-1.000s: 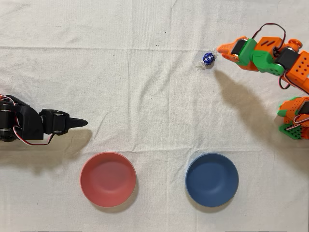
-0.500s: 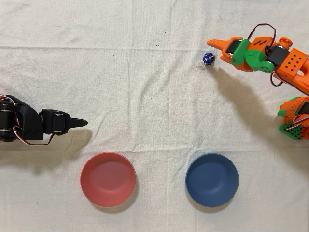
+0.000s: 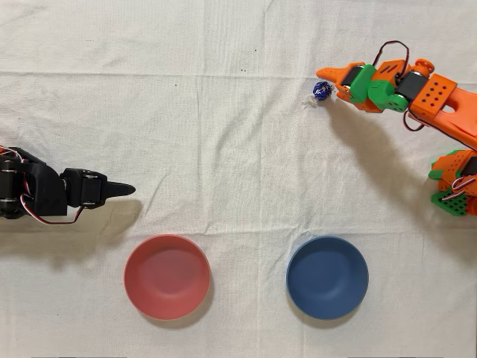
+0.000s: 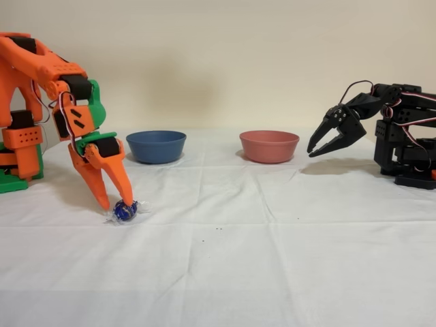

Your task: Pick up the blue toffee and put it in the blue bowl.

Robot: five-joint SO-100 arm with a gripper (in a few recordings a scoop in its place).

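**One small sweet, a narrow margin at the fingertips**

One finger of the orange gripper reaches down to the blue toffee in the fixed view, its tip at or just beside the foil; the other finger sits close alongside. The jaws look widely parted with the candy not yet between them, so nothing is gripped. In the overhead view the toffee lies on the white cloth just left of the gripper, well apart from the blue bowl, which sits near the bottom edge beside the pink-red bowl.

The likely failure is a nudge: the toffee is round and its foil slick, so a tip landing off-centre could roll it away or pinch only the twisted wrapper end. A close on that thin end may slip during the lift.

Compared with a second ago, the gripper has moved left and down in the overhead view, opening as it nears the candy. The toffee itself has not shifted. The black arm stays idle.
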